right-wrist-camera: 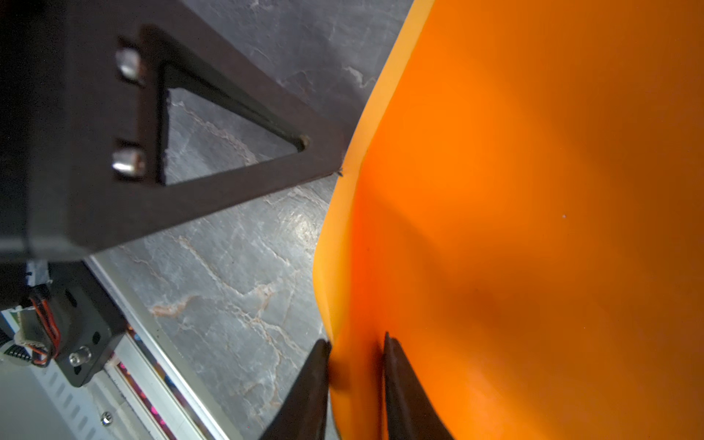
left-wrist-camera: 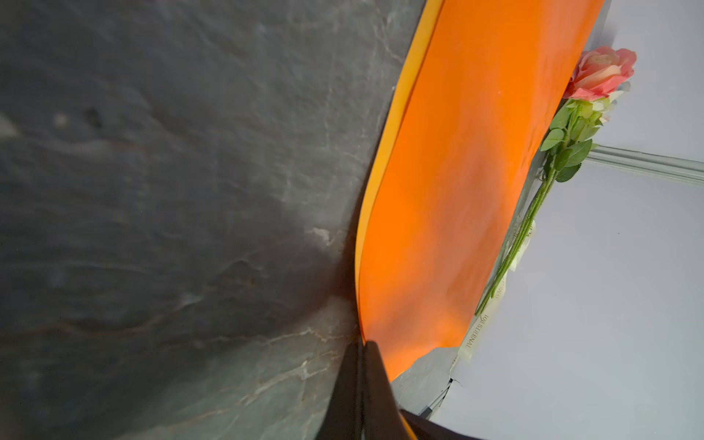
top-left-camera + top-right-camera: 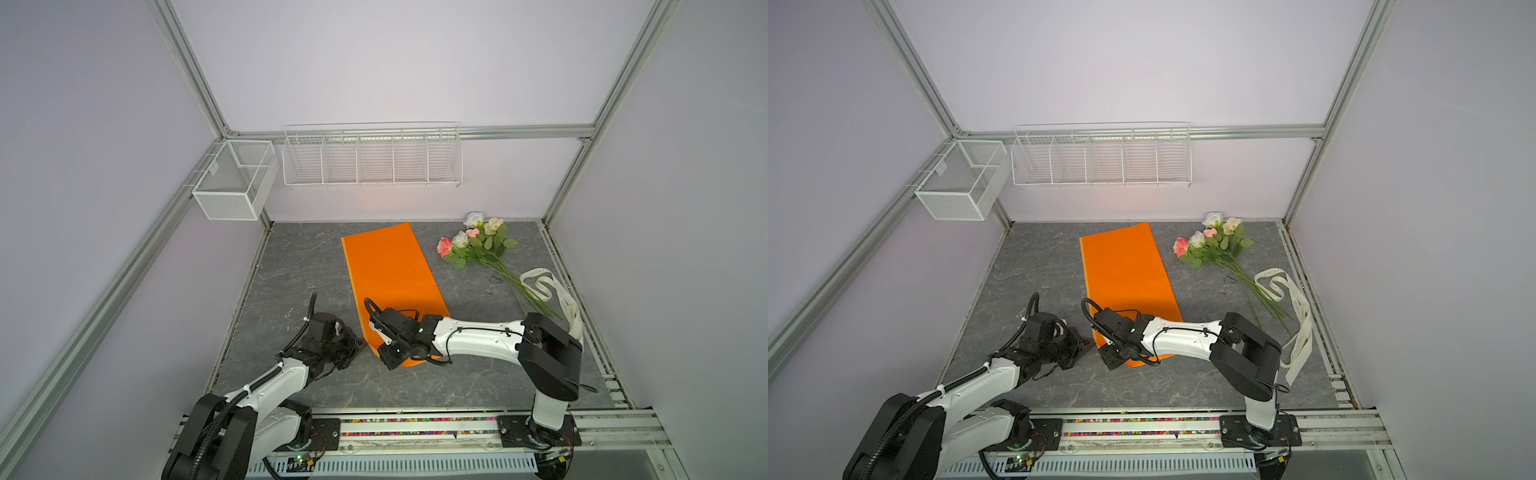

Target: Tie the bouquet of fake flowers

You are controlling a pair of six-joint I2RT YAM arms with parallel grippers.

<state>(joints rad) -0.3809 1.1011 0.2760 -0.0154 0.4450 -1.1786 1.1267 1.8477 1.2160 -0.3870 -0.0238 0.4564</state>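
The bouquet of fake flowers (image 3: 473, 245) (image 3: 1210, 245) lies at the back right of the table, stems pointing to the near right; its pink rose (image 2: 602, 72) also shows in the left wrist view. An orange paper sheet (image 3: 386, 270) (image 3: 1125, 266) (image 2: 457, 190) (image 1: 533, 190) lies in the middle. My left gripper (image 3: 363, 345) (image 3: 1089, 344) (image 2: 362, 344) is shut on the sheet's near left edge. At the sheet's near end, my right gripper (image 3: 392, 359) (image 3: 1113, 359) (image 1: 356, 343) has its jaws apart, with the curled paper edge between them. Both grippers are far from the bouquet.
A cream printed ribbon (image 3: 544, 286) (image 3: 1281, 286) lies looped over the stem ends by the right edge of the grey stone table (image 3: 299, 270). A wire rack (image 3: 372, 156) hangs on the back wall and a mesh box (image 3: 235, 178) on the left wall. The left finger (image 1: 266, 164) shows close in the right wrist view.
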